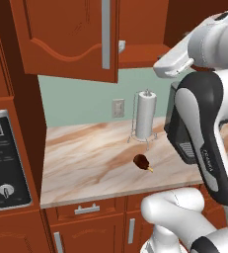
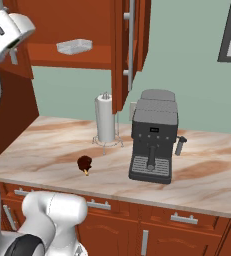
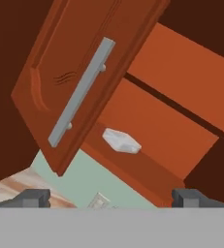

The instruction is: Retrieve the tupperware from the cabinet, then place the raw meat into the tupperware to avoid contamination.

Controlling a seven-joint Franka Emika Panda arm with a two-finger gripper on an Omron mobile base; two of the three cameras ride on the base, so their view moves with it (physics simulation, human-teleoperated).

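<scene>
White tupperware ahead of open gripper

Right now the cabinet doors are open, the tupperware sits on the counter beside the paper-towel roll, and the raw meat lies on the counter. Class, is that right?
Not quite. The tupperware sits on the shelf inside the open cabinet, as the right base view shows. The raw meat does lie on the counter.

We see a white paper-towel roll on a wire stand just beside a grey espresso machine on the marbled beige counter, near a beige wall outlet.
</scene>
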